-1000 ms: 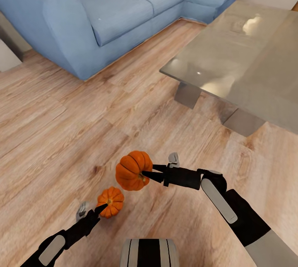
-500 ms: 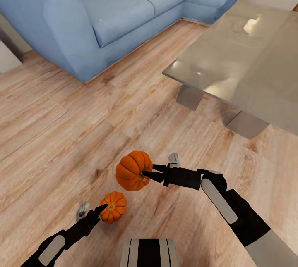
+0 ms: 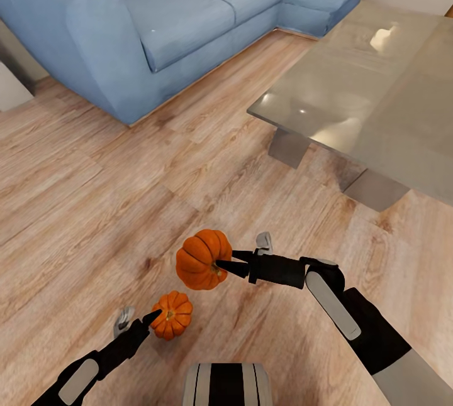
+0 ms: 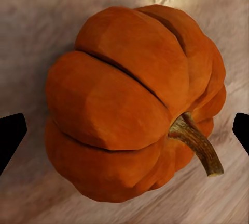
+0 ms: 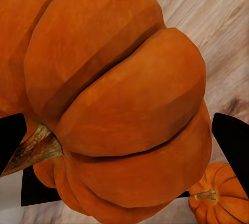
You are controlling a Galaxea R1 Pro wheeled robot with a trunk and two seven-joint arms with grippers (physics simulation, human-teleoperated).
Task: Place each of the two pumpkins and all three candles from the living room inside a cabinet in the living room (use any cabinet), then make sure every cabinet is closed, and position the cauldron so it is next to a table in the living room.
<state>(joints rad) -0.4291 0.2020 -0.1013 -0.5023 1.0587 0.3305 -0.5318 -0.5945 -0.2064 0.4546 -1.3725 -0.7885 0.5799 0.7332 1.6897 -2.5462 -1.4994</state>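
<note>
Head view | my right claw (image 3: 228, 264) clamps bigger pumpkin (image 3: 200, 258) | left claw (image 3: 158, 315) open around smaller pumpkin (image 3: 171, 315) on floor | risk: shallow fingertip hold could slip while driving

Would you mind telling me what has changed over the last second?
The smaller pumpkin stayed on the floor, and the view shifted a little at first. The right gripper holds the bigger pumpkin as before; sofa and table did not move.

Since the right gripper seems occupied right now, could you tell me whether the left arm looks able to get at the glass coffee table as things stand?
Probably not. The left gripper sits low beside the smaller pumpkin, its fingers either side of it, while the coffee table stands far across the floor, beyond the right gripper and its larger pumpkin.
</note>
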